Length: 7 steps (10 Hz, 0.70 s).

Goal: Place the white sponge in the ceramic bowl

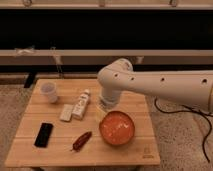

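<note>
The white sponge (pixel 66 112) is a small off-white block lying flat on the wooden table (pixel 55 150), left of centre. The ceramic bowl (pixel 117 128) is orange-red and glossy and stands at the table's front right of centre. My white arm reaches in from the right and bends down over the table's middle. My gripper (pixel 102 113) hangs just behind the bowl's left rim, right of the sponge, with a white bottle between them. It is apart from the sponge.
A white labelled bottle (pixel 81 104) lies right beside the sponge. A small white cup (pixel 49 92) stands at the back left. A black phone (pixel 43 134) lies at the front left. A red pepper-like item (pixel 81 141) lies left of the bowl.
</note>
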### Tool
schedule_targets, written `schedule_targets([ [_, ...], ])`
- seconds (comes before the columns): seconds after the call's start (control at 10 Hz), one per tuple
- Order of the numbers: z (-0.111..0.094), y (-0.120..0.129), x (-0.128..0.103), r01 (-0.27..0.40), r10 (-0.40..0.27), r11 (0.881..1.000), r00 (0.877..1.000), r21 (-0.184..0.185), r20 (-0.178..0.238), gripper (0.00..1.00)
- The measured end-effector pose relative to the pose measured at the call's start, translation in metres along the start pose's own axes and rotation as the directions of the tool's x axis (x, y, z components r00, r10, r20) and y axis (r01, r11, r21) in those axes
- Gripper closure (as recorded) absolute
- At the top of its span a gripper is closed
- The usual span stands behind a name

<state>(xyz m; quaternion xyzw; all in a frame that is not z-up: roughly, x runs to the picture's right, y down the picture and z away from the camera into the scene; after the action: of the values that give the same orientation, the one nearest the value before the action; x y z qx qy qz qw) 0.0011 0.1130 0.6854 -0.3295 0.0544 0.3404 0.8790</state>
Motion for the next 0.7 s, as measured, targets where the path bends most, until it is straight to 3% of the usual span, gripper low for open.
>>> schedule_targets([
  [0.3, 0.006, 0.021, -0.032, 0.037, -0.036, 0.999, 0.999, 0.021, -0.013, 0.20],
  [0.7, 0.023, 0.069, -0.107, 0.123, -0.122, 0.992, 0.992, 0.030, -0.028, 0.20],
])
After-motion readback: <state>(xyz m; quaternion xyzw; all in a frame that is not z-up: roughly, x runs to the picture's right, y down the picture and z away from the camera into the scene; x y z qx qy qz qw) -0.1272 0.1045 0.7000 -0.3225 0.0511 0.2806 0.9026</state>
